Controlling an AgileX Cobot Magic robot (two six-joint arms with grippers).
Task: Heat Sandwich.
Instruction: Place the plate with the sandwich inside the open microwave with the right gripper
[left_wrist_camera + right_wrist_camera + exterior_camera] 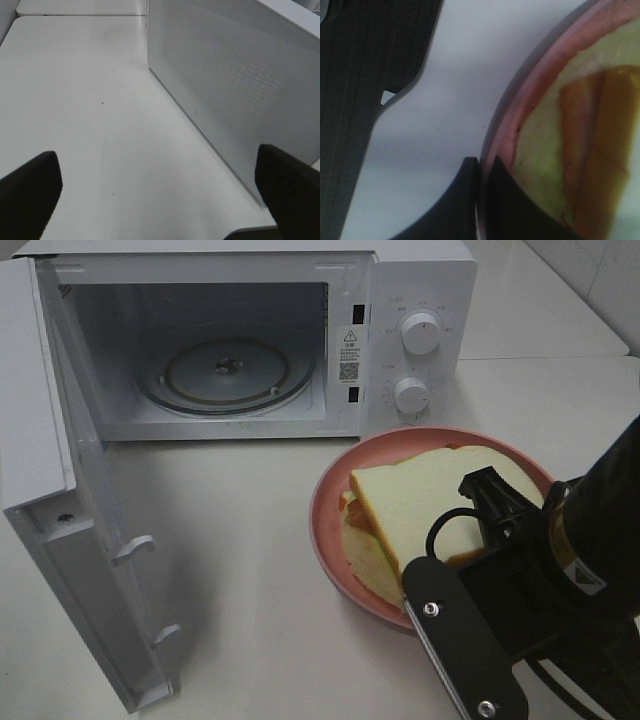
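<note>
Clamping right jaws tight on the pink plate's [330,505] rim, just in front of the microwave's [425,275] dials. Got the sandwich [425,502] lying on that plate. Holding left jaws spread wide over the counter [75,100] beside the microwave.

The microwave [420,280] has a smooth white shell with a slight gloss, and its knobs [420,332] look like plastic. Inside it, the turntable [225,375] is clear glass. Its door [240,85] shows a fine dotted mesh. The table [250,570] under it is smooth, matt white. In front of it, the plate [330,510] is smooth pink with a dull sheen, and the sandwich [420,500] is soft, porous bread.
</note>
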